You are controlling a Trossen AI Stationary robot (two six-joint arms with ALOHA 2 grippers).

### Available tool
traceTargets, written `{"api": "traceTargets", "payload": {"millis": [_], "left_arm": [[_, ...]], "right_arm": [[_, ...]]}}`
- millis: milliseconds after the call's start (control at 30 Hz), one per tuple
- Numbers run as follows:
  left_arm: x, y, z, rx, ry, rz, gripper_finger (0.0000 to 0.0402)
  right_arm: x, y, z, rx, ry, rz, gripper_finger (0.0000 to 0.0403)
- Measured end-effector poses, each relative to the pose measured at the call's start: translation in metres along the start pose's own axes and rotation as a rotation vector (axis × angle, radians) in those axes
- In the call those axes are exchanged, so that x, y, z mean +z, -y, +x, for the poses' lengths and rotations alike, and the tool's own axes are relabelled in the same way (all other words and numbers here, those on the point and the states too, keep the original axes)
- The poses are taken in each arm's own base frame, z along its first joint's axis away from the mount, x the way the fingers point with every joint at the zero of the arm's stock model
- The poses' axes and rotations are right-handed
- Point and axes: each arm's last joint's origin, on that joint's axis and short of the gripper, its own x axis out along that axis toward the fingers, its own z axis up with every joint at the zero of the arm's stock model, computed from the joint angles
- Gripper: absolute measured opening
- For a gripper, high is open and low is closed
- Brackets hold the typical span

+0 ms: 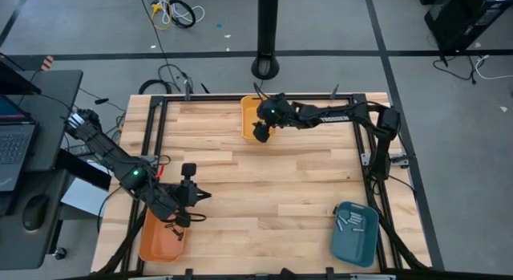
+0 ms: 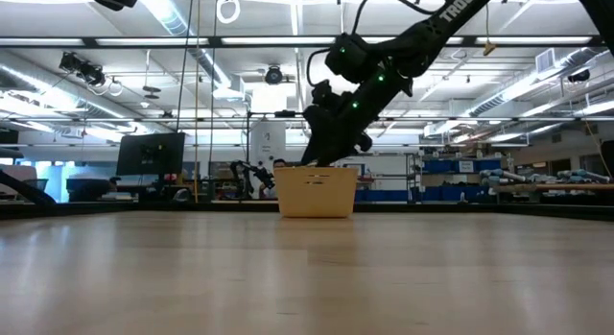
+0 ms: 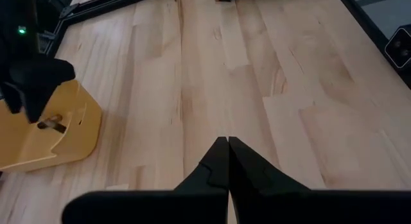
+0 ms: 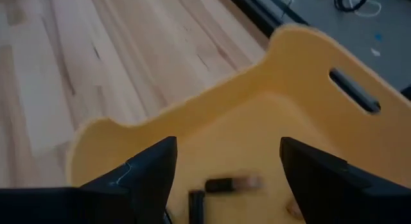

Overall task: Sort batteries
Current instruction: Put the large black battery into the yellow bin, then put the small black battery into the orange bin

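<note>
Right gripper [image 4: 225, 166], fingers spread wide w/ nothing between them, hangs over the yellow bin [image 1: 249, 118] at the table's [image 1: 280, 184] far edge; inside the bin, just beyond the fingertips, lie two dark batteries [image 4: 228, 184]. Left gripper [image 3: 228, 161], fingers pressed together on nothing, waits near the table's front-left corner, just beside the orange bin [image 1: 152, 236]. At front right, well apart from both arms, the blue bin [image 1: 355, 232] holds several pale batteries [image 1: 350, 222].

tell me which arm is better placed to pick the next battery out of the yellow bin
Right. The right gripper hangs open over the yellow bin, a battery between its fingers' line. The left gripper is shut, far across the table.
</note>
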Motion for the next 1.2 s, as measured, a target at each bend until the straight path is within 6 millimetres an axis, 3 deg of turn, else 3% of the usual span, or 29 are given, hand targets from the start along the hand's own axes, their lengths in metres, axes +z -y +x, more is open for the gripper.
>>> {"api": "traceTargets", "payload": {"millis": [233, 367, 467, 600, 867, 1200], "left_arm": [[0.000, 0.000, 0.000, -0.002, 0.001, -0.003, 0.0005], [0.000, 0.000, 0.000, -0.003, 0.002, 0.027, 0.0005], [0.003, 0.001, 0.000, -0.024, 0.021, 0.047, 0.0005], [0.006, 0.003, 0.000, -0.065, 0.043, 0.062, 0.0005], [0.006, 0.003, 0.000, -0.070, 0.046, 0.061, 0.0005], [0.010, 0.004, -0.001, -0.081, 0.082, 0.039, 0.0005]], "right_arm": [[0.004, -0.005, -0.001, 0.011, 0.038, -0.044, 0.0305], [0.010, -0.012, -0.013, 0.013, 0.070, -0.095, 0.0295], [0.016, -0.020, -0.028, -0.025, 0.089, -0.157, 0.0263], [0.017, -0.031, -0.044, -0.096, 0.099, -0.240, 0.0191], [-0.008, -0.042, -0.041, -0.069, 0.097, -0.265, 0.0020], [-0.041, -0.066, -0.041, -0.009, 0.076, -0.276, 0.0020]]}}
